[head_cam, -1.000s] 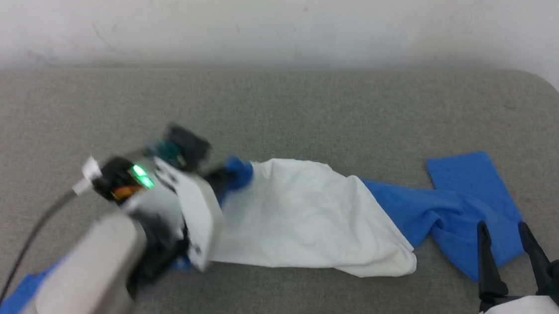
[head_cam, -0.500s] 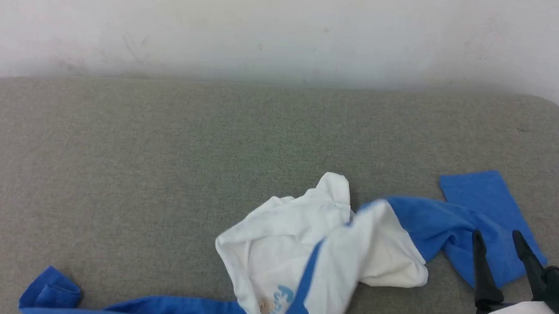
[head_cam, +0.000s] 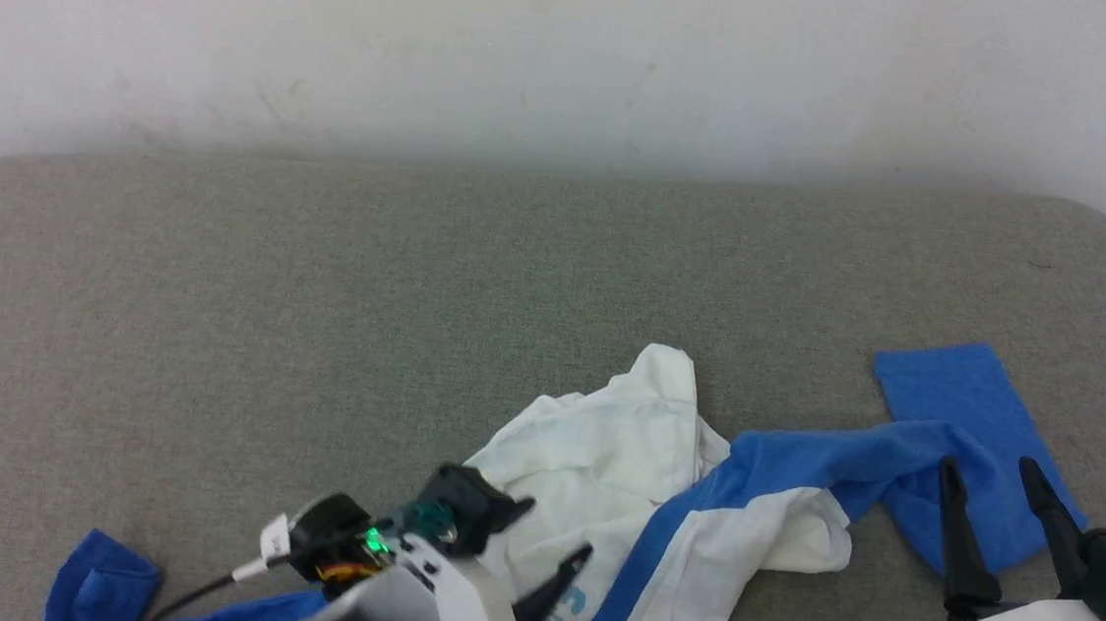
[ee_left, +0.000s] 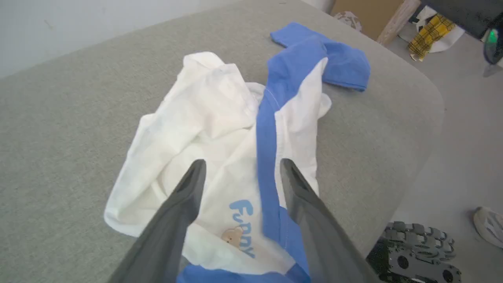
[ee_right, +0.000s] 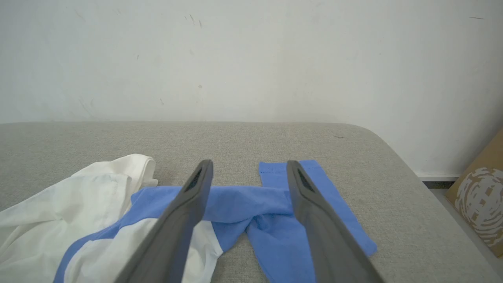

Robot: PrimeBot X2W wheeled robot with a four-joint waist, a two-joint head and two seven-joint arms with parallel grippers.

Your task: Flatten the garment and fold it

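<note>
flattening stage: the shirt (head_cam: 601,453) is lying bunched. left gripper (ee_left: 241,162) and right gripper (ee_right: 249,163) are hovering released, empty. next probably calls for gripping two edges and spreading.

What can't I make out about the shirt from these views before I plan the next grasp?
Chest lettering: head view, the left gripper partly covers it; left wrist view, lower letters blurred.
Left-side sleeve: head view, cut by the bottom edge and the left gripper's body.
Right-side sleeve: right wrist view, fingers of the right gripper cross its twist.
The garment: which edges are which is lost in crumpled folds.
</note>
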